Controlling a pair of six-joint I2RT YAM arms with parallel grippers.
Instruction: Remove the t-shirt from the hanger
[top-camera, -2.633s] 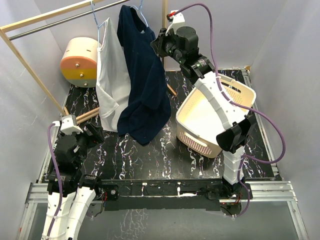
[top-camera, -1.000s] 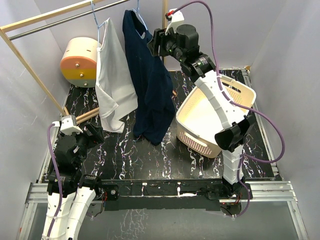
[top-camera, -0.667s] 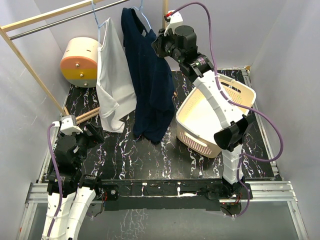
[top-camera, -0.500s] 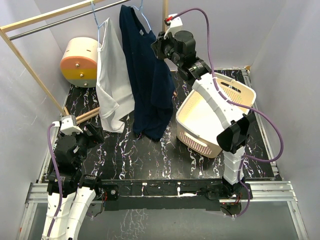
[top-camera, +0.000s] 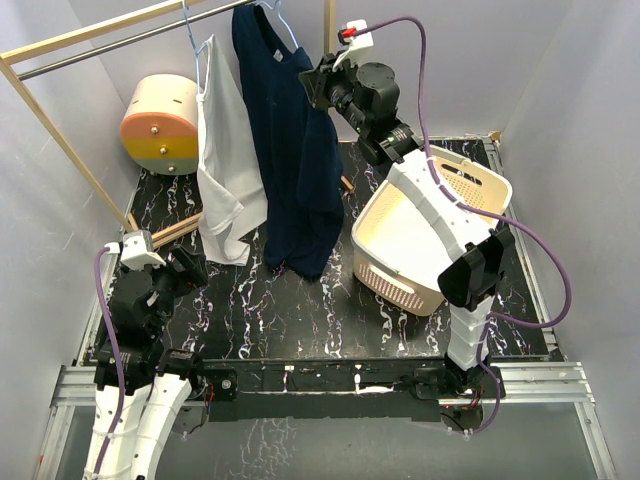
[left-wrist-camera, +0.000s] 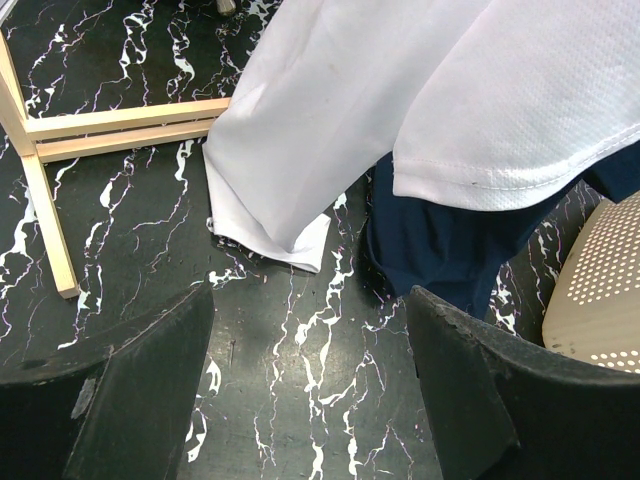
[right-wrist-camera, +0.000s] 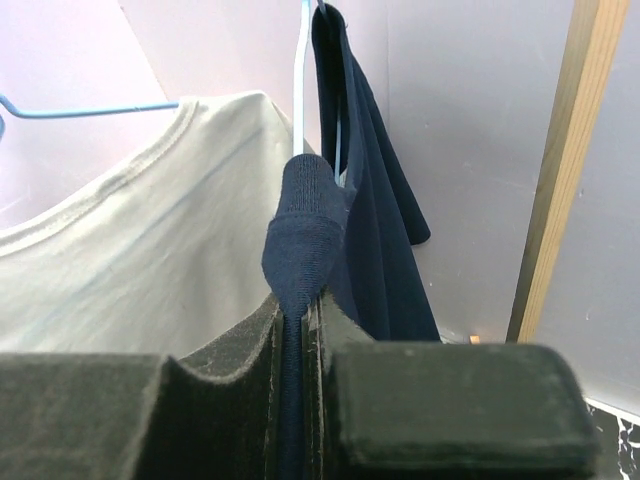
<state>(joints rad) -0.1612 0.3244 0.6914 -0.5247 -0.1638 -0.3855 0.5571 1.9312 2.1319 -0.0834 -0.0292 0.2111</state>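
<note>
Right gripper (right-wrist-camera: 300, 318) tight on navy t-shirt (right-wrist-camera: 380, 225) collar edge, wooden post (right-wrist-camera: 560, 170) alongside.

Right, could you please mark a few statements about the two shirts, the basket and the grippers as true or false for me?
1. The right gripper is shut on a fold of the navy shirt. True.
2. The left gripper is gripping the white shirt. False: its jaws are open with nothing between them, low over the table.
3. The navy shirt lies in the basket. False: it hangs on its hanger from the rail, beside the basket.
4. In the top view, the white shirt hangs left of the navy shirt. True.
</note>
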